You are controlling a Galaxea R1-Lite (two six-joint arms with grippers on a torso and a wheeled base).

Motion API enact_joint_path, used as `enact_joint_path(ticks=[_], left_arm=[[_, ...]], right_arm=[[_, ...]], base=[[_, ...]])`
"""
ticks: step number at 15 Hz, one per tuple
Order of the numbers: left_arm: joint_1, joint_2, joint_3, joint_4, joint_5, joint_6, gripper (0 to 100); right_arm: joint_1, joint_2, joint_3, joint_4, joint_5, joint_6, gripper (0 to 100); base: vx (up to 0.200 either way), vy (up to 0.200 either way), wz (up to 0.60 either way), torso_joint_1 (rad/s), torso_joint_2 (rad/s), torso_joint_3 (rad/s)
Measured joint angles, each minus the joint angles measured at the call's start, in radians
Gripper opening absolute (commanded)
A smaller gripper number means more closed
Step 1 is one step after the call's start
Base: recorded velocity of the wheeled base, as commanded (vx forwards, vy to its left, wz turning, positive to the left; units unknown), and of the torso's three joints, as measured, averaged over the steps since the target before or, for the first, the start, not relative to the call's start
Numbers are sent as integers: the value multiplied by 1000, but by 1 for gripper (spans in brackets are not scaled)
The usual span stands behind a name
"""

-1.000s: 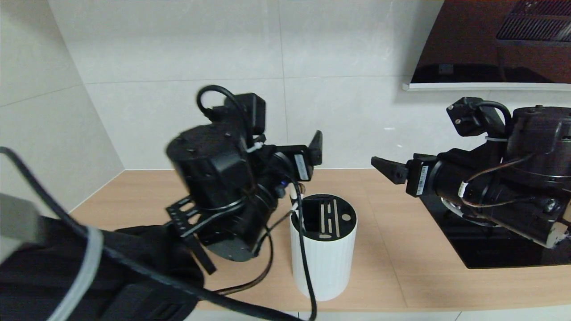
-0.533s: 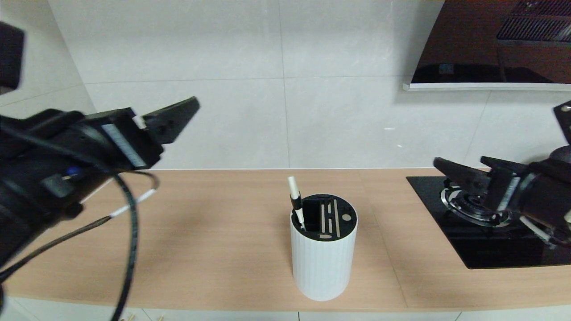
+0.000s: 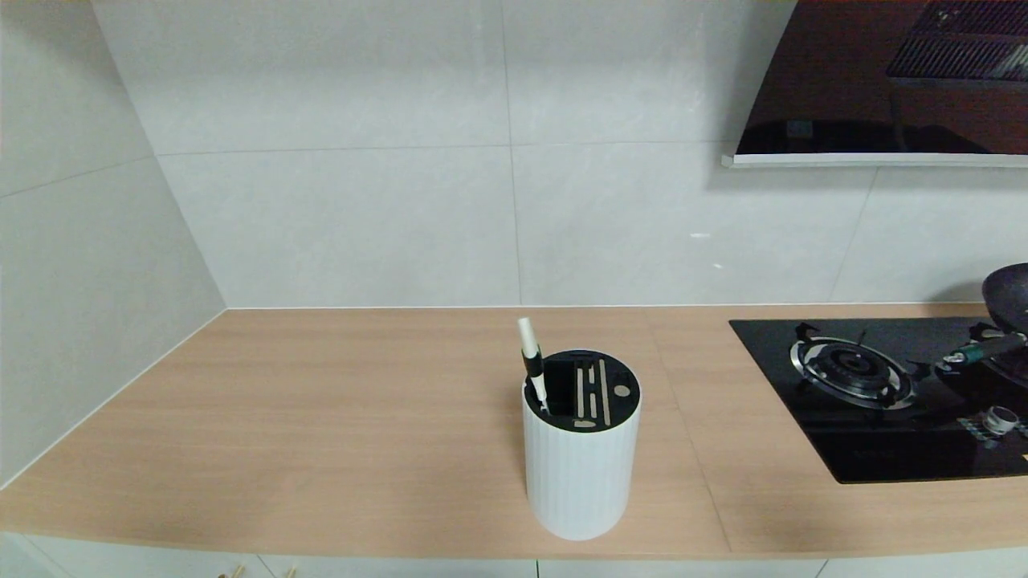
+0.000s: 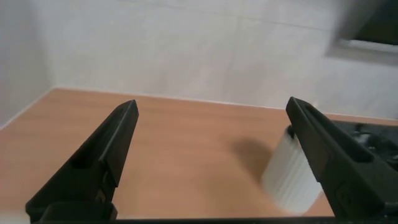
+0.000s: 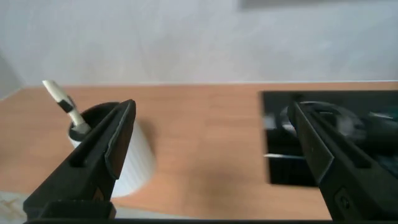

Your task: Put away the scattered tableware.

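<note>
White ribbed holder (image 3: 580, 474) stands upright on the wooden counter (image 3: 337, 417), close to the front edge. Its black top is cut with several slots. One utensil (image 3: 531, 353), with a cream handle and a black band, sits in the opening on the holder's left side, handle end up and leaning slightly left. I cannot tell what kind of utensil it is, because its working end is hidden inside the holder.

To the right, apart from the holder, a black stove (image 3: 867, 433) is set into the counter. It has a burner ring (image 3: 851, 371), and a dark pan (image 3: 1008, 297) sits at the far right edge. A dark hood (image 3: 883, 80) hangs on the tiled wall (image 3: 361, 201) above the stove.

My left gripper (image 4: 211, 106) has its fingers spread wide with nothing between them; I see the counter through the gap, and the holder farther off, partly behind one finger. My right gripper (image 5: 213, 106) is spread just as wide and grips nothing; the holder and its utensil show behind one finger and the stove behind the other
</note>
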Motion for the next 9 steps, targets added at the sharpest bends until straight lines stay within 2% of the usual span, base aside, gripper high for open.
enact_joint_path(ticks=[2, 4, 6, 7, 9], left_arm=[[97, -149, 35, 105, 1, -8, 100], [174, -219, 65, 121, 17, -9, 100], [251, -257, 87, 123, 4, -2, 100], [290, -287, 114, 125, -25, 18, 100], [322, -330, 209, 111, -61, 79, 100]], right_arm=[[-105, -169, -1, 173, 41, -30, 100], [-203, -274, 5, 210, 63, -43, 100], [-264, -350, 32, 223, 83, -63, 100], [-276, -374, 58, 228, 67, -71, 100], [-285, -404, 116, 225, 61, -91, 100]], base=[[0, 0, 0, 0, 0, 0], [0, 0, 0, 0, 0, 0], [0, 0, 0, 0, 0, 0], [0, 0, 0, 0, 0, 0], [0, 0, 0, 0, 0, 0]])
